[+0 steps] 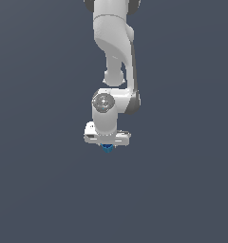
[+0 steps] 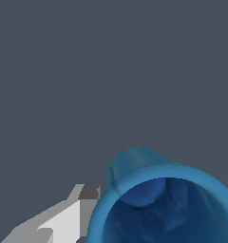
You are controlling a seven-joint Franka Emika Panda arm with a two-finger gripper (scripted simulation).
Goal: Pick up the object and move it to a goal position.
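The object [image 1: 107, 148] is a tiny bright-blue cup. It pokes out just below the white hand in the exterior view, near the middle of the picture. My gripper [image 1: 107, 146] points straight down and its fingers close on the cup; they are mostly hidden behind the hand. The wrist view shows the object [image 2: 158, 199] very close and large, with its open mouth and darker inside towards the camera. One grey-white finger [image 2: 63, 220] presses against its side. The other finger is almost out of the picture.
A plain dark grey-blue surface fills both views. The white arm [image 1: 113, 42] comes down from the exterior view's top centre. No goal marker shows.
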